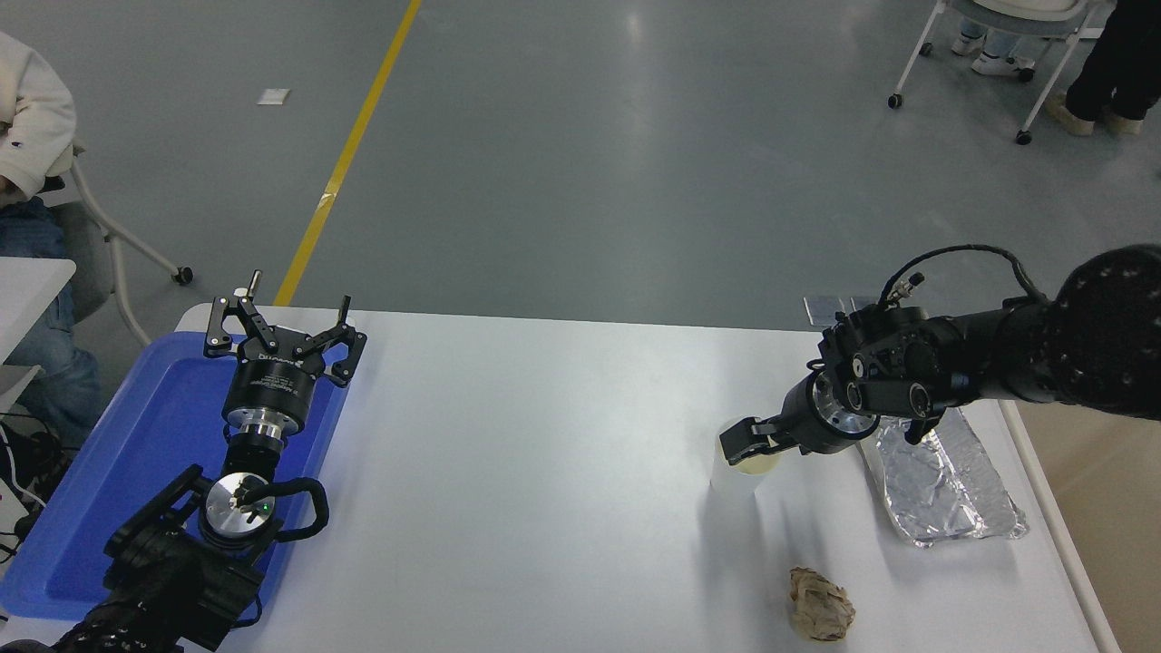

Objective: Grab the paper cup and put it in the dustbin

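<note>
Right of centre on the tabletop (544, 453), the right gripper (746, 442) sat at the mouth of the upright paper cup (739, 472), its jaws too hidden to judge, and a skewed squeeze could tip the light cup

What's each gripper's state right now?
Left gripper: open, empty, parked over the blue tray.
Right gripper: at the paper cup rim; cannot tell whether its jaws have closed on it.

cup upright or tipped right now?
Upright. The paper cup stands on its base on the table, mouth up, with the right gripper at its rim.
</note>
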Robot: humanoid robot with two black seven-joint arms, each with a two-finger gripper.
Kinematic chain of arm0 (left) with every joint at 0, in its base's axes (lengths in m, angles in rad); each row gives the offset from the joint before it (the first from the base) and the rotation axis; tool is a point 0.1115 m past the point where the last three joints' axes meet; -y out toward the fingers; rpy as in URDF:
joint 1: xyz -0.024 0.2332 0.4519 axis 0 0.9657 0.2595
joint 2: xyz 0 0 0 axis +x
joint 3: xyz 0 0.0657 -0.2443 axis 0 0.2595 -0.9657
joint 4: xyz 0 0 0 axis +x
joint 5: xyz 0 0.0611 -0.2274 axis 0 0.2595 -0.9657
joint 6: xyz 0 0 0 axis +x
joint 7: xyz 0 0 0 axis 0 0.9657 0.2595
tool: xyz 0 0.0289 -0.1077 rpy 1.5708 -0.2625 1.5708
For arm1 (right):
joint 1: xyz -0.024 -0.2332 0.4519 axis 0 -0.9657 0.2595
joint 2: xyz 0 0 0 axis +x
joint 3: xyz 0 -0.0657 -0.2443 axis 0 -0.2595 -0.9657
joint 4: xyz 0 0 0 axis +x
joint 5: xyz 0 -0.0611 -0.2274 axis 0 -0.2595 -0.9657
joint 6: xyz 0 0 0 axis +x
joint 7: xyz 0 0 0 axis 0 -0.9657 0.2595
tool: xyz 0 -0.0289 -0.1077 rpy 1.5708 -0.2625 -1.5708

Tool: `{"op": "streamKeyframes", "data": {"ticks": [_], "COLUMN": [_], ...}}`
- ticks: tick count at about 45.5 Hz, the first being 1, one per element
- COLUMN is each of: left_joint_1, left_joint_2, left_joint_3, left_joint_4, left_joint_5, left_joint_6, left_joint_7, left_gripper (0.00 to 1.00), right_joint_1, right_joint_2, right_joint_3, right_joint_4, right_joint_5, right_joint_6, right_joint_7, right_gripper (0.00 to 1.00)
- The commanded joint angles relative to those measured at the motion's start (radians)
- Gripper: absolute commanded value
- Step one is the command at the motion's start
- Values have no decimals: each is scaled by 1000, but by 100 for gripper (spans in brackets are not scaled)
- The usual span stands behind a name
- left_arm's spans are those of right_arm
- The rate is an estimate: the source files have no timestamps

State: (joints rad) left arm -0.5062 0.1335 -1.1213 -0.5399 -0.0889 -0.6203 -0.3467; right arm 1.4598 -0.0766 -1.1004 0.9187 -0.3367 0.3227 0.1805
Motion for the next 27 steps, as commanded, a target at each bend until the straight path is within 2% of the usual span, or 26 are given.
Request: {"op": "streamKeyframes", "data": {"ticks": [1, 7, 9, 10, 11, 12, 27], "left_joint_1": [0, 0, 0, 0, 0, 0, 1], "left_joint_2": [0, 1, 1, 0, 1, 1, 1], "left_joint_3": [0, 0, 0, 0, 0, 0, 0], "left_joint_4": [0, 0, 0, 0, 0, 0, 0], "left_joint_5": [0, 0, 0, 0, 0, 0, 0], "left_joint_6": [-1, -1, -1, 1, -1, 1, -1], "left_joint_7": [0, 0, 0, 0, 0, 0, 0], "left_gripper": [100, 100, 100, 100, 100, 100, 100], "right_joint_1": [-15, -10, -7, -7, -7, -7, 4], "right_joint_2": [3, 3, 3, 3, 3, 3, 5], "right_joint_3": [2, -9, -12, -12, -10, -10, -10], "right_joint_4": [-12, -12, -12, -12, -14, -12, -11], "right_joint_5": [-5, -19, -30, -31, -31, -33, -33], "right_joint_6": [-13, -13, -14, -14, -14, -14, -14], "right_joint_7": [-1, 0, 0, 0, 0, 2, 2], "right_gripper": [65, 31, 25, 18, 5, 0, 0]}}
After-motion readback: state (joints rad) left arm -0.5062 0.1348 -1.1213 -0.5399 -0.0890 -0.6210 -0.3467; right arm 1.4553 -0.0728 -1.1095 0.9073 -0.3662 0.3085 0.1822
